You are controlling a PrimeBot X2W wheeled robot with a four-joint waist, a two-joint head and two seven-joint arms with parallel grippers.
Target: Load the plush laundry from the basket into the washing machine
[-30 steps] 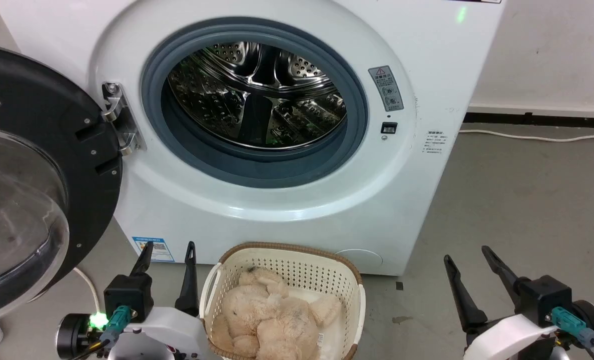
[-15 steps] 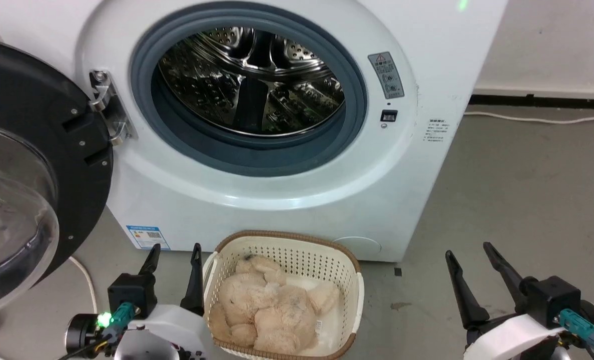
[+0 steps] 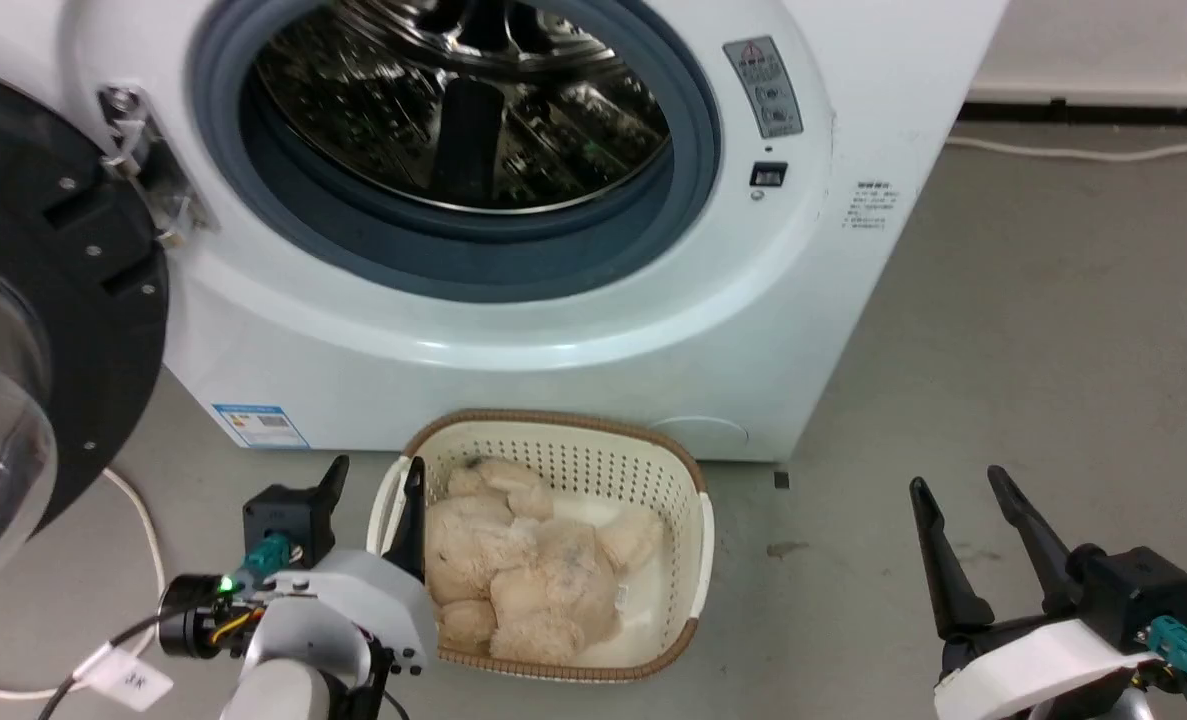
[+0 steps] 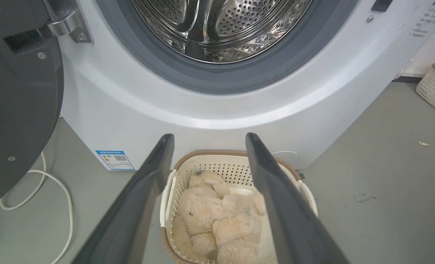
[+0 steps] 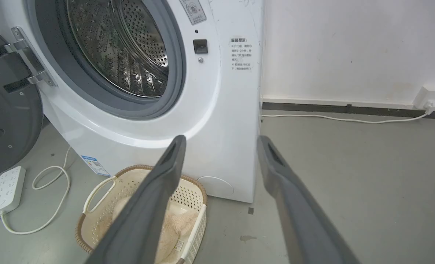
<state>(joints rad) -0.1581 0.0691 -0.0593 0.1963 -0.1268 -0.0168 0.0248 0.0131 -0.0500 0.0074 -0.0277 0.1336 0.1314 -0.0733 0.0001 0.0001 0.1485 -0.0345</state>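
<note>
1. Cream shaggy plush toy (image 3: 528, 560) lies in the white perforated basket (image 3: 593, 462) and fills most of it. The basket sits on the floor just in front of the washing machine (image 3: 553, 330), below the opening.
2. Porthole door (image 3: 73, 300) stands open at left. No laundry in the part of the steel drum (image 3: 463, 100) that shows. Nothing loaded yet.
3. Left gripper (image 3: 378, 465): fingers spread wide, empty, at the basket's left rim. In the head view 1 finger overlaps the left handle; contact cannot be told. The left wrist view looks between the fingers toward the toy.
4. Right gripper (image 3: 958, 480): fingers spread wide, empty, over bare floor, well apart from the basket's right side.
5. Risk: the left finger hooks the handle or woven rim going in, so the basket tips or slides.
6. Risk: the pinch takes only fur or 1 limb. The toy is big and floppy, so it could slip out, or hang low and hit the machine front on the lift.
7. Risk: the toy sits snug in the basket, so the basket may come up with it.
8. Risk: the toy's bulk catches on the grey gasket (image 3: 453, 265) lip and falls back out if not pushed deep.
9. Risk: the left arm works close to the open door and could knock it. A white cable (image 3: 143, 520) on the floor left of the basket could snag.
</note>
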